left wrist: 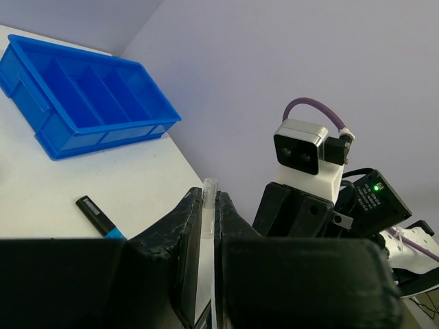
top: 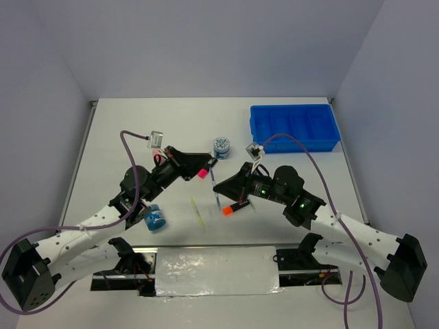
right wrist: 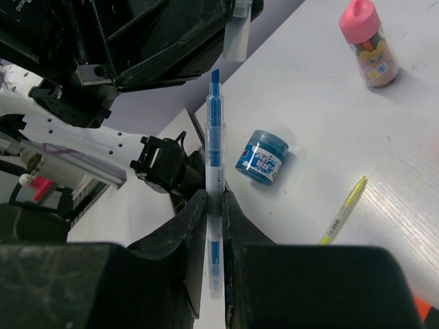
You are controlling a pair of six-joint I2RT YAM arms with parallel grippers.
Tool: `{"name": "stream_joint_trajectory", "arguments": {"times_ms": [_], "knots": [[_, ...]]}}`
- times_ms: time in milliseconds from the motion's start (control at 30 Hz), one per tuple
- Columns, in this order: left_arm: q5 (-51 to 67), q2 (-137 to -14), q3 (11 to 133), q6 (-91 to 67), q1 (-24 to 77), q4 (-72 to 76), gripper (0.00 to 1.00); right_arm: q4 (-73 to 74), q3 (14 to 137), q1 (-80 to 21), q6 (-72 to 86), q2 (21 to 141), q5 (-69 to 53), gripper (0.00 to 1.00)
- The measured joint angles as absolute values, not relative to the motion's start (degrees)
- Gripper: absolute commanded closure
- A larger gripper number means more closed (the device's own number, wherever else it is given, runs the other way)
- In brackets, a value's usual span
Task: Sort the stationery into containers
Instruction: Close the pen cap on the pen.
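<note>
My right gripper (right wrist: 215,195) is shut on a thin blue pen (right wrist: 214,137), uncapped, with its tip pointing at the left gripper. My left gripper (left wrist: 210,195) is shut on the pen's small clear cap (left wrist: 210,186). From the right wrist the clear cap (right wrist: 236,34) hangs just beyond the pen tip, a little to its right and apart from it. From above, the two grippers (top: 209,162) (top: 215,184) meet nose to nose at mid-table. The bright blue tray (top: 295,127) of containers stands at the back right, its compartments (left wrist: 89,96) holding nothing that I can see.
On the table lie a round blue jar (top: 221,145), a second blue jar (top: 156,218) by the left arm, a pink-capped bottle (top: 203,173), a yellow-green pen (top: 198,212) and an orange-capped marker (top: 234,207). A black marker with a pink end (left wrist: 99,218) lies below the left gripper.
</note>
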State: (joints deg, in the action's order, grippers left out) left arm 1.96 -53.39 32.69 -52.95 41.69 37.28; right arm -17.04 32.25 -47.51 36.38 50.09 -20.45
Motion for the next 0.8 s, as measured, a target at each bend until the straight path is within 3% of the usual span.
{"name": "stream_joint_trajectory", "arguments": {"times_ms": [800], "knots": [[1.50,-51.94,32.69,-52.84,41.74,34.61,0.96,-16.91,34.20,-47.53,36.36,52.16,-18.50,1.00]]}}
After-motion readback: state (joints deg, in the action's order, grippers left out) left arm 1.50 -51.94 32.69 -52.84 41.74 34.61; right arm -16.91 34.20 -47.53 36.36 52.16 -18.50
